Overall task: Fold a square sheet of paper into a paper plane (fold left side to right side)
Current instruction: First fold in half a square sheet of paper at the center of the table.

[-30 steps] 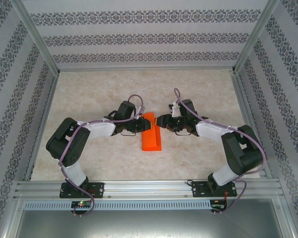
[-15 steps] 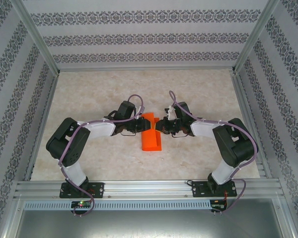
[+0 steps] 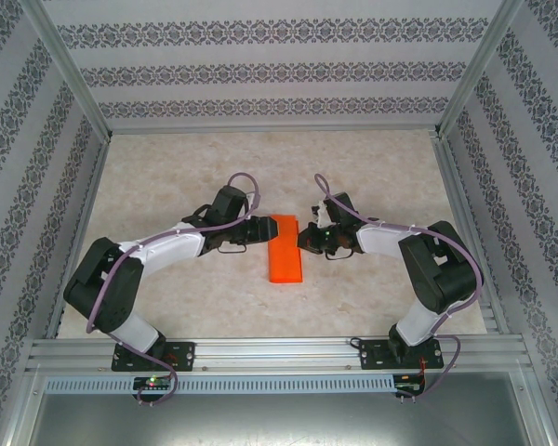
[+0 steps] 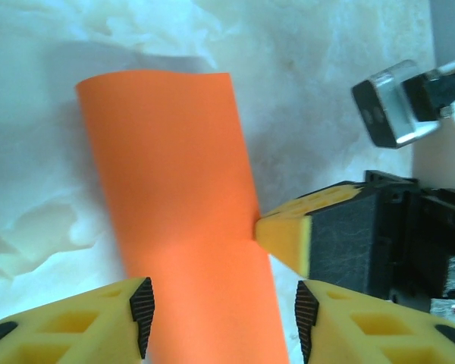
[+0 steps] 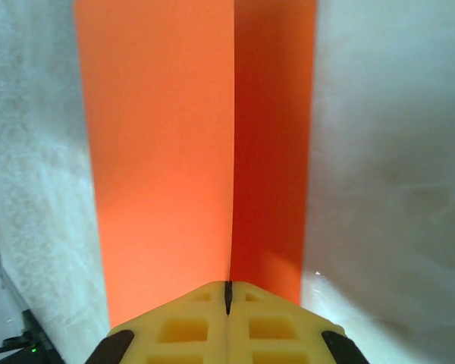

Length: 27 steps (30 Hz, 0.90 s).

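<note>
The square sheet of paper (image 3: 285,249) is bright orange and lies folded into a narrow rectangle at the table's middle. My left gripper (image 3: 263,229) hovers over its upper left part, open, with the sheet (image 4: 174,189) below and between the jaws (image 4: 224,315), touching neither. My right gripper (image 3: 304,239) is shut on the sheet's right edge near the top. In the right wrist view the paper (image 5: 167,152) runs straight into the closed fingertips (image 5: 228,292). The right fingertip (image 4: 284,239) also meets the edge in the left wrist view. The paper plane is out of view.
The marble-patterned table (image 3: 186,167) is ringed by aluminium rails (image 3: 270,351) and patterned walls. Both arm bases stand at the near edge. Open tabletop lies behind and beside the sheet.
My left gripper opened and let go of the raised flap, which does not yet lie flat. The left arm's elbow swung down and left. My right gripper moved in and shut on the right edge.
</note>
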### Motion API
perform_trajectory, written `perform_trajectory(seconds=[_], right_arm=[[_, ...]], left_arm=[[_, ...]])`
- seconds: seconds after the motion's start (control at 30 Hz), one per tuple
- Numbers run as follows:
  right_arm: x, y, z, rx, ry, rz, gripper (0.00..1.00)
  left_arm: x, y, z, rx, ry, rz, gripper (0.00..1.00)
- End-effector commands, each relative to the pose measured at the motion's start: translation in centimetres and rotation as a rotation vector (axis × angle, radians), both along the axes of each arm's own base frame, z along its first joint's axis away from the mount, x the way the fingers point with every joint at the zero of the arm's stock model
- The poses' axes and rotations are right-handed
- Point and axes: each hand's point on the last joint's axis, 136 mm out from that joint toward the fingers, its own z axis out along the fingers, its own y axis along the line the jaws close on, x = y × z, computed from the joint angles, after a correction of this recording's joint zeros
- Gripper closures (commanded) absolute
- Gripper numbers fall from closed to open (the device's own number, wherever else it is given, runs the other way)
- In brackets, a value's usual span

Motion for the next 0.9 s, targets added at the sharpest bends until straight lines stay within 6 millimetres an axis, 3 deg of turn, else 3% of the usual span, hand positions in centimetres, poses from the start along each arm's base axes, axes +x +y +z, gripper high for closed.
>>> perform_trajectory(seconds=[0.0, 0.33, 0.63, 0.73, 0.87], right_arm=[[0.2, -0.2, 0.0, -0.063, -0.031, 0.013, 1.0], [0.1, 0.0, -0.1, -0.082, -0.037, 0.027, 1.0], [0.0, -0.1, -0.2, -0.097, -0.039, 0.034, 1.0], [0.2, -0.1, 0.0, -0.099, -0.05, 0.031, 0.96], [0.6, -0.6, 0.9, -0.106, -0.09, 0.017, 0.83]], left_arm=[[-1.3, 0.7, -2.9, 0.08, 0.08, 0.002, 0.43], [-1.1, -0.5, -5.6, 0.098, 0.149, -0.01, 0.4], [-1.4, 0.0, -7.3, 0.151, 0.19, 0.004, 0.47], [-1.7, 0.3, -8.1, 0.176, 0.212, 0.008, 0.5], [-1.9, 0.5, -8.6, 0.202, 0.229, 0.009, 0.51]])
